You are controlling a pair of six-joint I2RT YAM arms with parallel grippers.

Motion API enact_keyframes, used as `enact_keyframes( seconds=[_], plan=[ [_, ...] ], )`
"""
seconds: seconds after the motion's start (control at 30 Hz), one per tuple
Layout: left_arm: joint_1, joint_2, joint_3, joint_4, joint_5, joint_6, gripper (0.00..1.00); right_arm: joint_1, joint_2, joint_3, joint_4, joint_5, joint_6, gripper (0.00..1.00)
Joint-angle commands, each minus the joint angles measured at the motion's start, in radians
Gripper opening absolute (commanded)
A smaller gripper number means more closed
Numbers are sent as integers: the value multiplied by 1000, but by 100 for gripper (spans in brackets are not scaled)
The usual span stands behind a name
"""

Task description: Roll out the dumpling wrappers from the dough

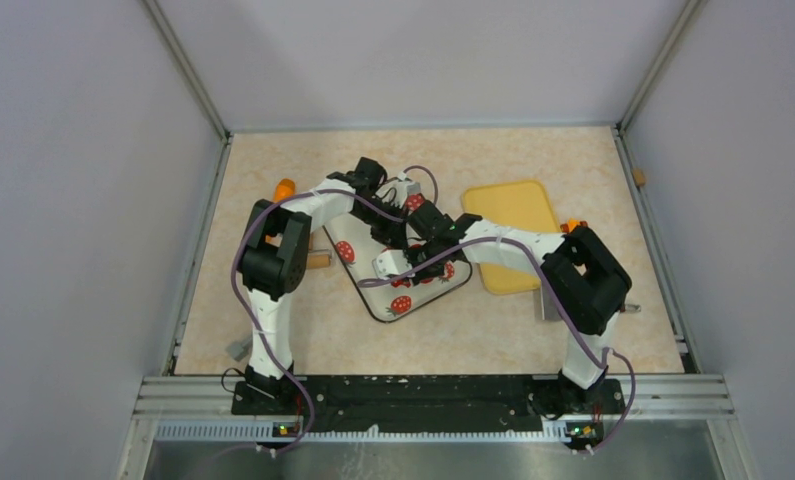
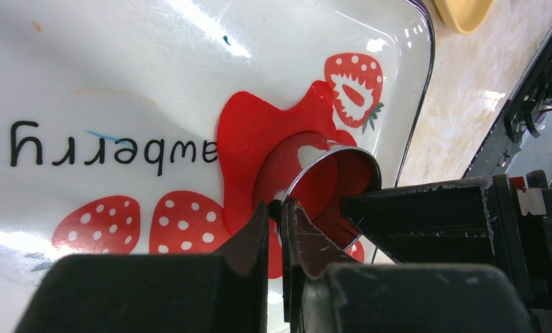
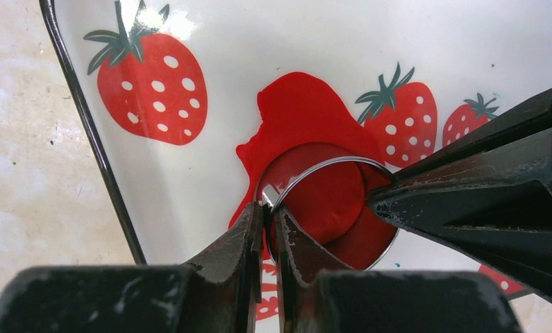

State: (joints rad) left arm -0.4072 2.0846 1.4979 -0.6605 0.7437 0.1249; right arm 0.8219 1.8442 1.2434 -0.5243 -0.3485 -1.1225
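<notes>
Left pincer point(image 2: 276, 207), right pincer point(image 3: 267, 207) pinch thin metal ring point(image 3: 328, 161) — flat ragged dough point(image 3: 300, 111) beneath

The tray point(image 2: 189, 69) is white and very shiny, with bright glare. The dough point(image 2: 248, 132) looks smooth and soft. The ring point(image 2: 326, 150) is shiny metal, like a mirror. The left gripper point(image 2: 276, 208) and right gripper point(image 3: 267, 208) are dull, scratched black plastic. The tabletop point(image 3: 30, 139) is speckled and slightly shiny.
</notes>
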Motion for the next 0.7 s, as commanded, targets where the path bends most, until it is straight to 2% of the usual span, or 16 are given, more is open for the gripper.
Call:
enact_keyframes(
  seconds=[0.0,0.1,0.17,0.23,0.57,0.67],
  plan=[
    [-1,5,10,33,-29,-11,3,8,29,23,0,-12,2,10],
    [-1,3,9,33,-28,-11,0,8,28,16,-2,-12,3,11],
    [-1,0,5,34,-30,-10,0,8,24,10,3,-10,5,18],
    [-1,-4,2,37,-35,-10,0,9,15,11,1,-12,7,21],
    [-9,-21,0,48,-62,12,0,8,15,64,-49,-29,40,21],
    [-15,-25,1,46,-70,20,0,8,14,66,-54,-21,52,24]
  ],
)
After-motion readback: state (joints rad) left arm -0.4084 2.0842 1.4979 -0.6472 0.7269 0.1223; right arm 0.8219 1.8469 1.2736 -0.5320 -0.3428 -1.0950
